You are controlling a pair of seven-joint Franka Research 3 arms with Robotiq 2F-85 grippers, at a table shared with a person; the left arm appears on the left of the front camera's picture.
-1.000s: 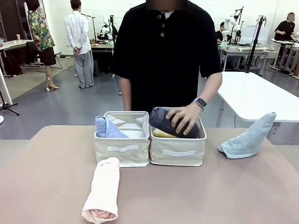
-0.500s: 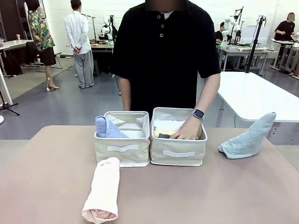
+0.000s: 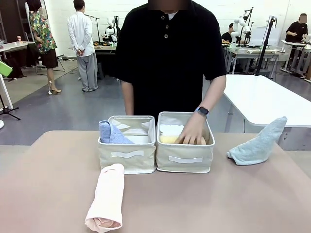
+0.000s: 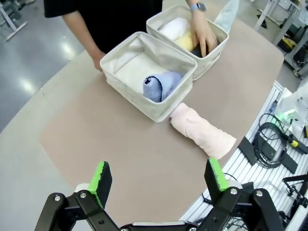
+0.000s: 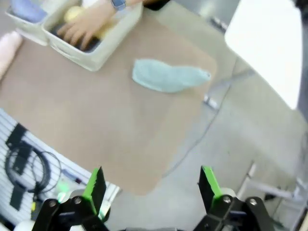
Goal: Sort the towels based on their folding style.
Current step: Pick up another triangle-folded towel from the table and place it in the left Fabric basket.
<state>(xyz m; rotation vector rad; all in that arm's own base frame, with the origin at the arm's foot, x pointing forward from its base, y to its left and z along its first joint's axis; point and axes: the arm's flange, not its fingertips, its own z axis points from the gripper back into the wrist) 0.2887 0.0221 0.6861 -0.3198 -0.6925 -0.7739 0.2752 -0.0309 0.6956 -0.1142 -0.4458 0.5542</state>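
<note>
A pink rolled towel lies on the table in front of the left cream basket. That basket holds a blue folded cone towel. The right basket holds a yellow roll and a white roll, and the person's hand reaches into it. A dark grey towel shows under that hand. A light blue-grey cone towel lies at the table's right. My left gripper hangs open above the table, well short of the pink towel. My right gripper is open, high up and short of the cone towel.
The person stands at the far edge behind both baskets, the other hand resting by the left basket. Cables and a rail run along the robot's side of the table. A white table stands behind on the right.
The person's hand has pushed the dark grey roll down into the right basket and stays inside it. Both grippers have moved and turned, still open.
</note>
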